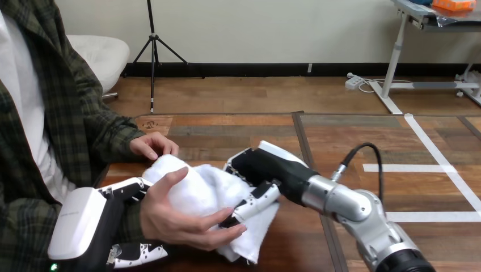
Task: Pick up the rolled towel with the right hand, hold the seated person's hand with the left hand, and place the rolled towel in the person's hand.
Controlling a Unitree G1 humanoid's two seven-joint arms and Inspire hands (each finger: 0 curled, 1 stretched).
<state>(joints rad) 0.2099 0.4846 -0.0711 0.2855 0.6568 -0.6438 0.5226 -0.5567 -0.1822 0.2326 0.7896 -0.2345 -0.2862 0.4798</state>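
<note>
Rolled towel (193, 190) in person's hand (170, 218), pinched by right hand (266, 168) fingers (258, 198); left hand (109, 222) fingers clasp person's wrist (135, 220).

Silver forearm (339, 202), blk/wht R hand (266, 168).

White towel (199, 191) (plain, unpatterned), brown wood-grain table (238, 129)

I see the brown wooden table (238, 136) in front of me, with the person's far hand (152, 145) at the edge of the white towel (198, 187) drooping onto the wood.
</note>
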